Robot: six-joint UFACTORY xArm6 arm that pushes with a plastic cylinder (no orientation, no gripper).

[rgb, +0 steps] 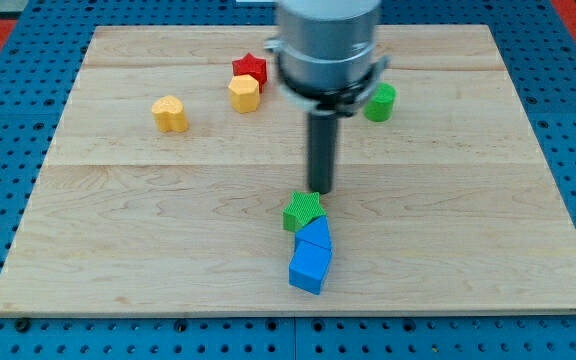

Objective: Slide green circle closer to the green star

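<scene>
Green circle [379, 102] sits toward the view's upper right, well apart from the green star [303, 211] near the board's [118, 250] lower middle. My tip [319, 191] rests just above the star, grasping nothing, being a bare rod. Two blue blocks [312, 255] touch the star's underside; red star [251, 68], yellow hexagon [244, 94], yellow heart [170, 114] lie upper left.

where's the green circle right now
The green circle sits in the upper right part of the board, partly behind the arm's housing and apart from the other blocks. The green star lies well below it, just under my tip.
</scene>
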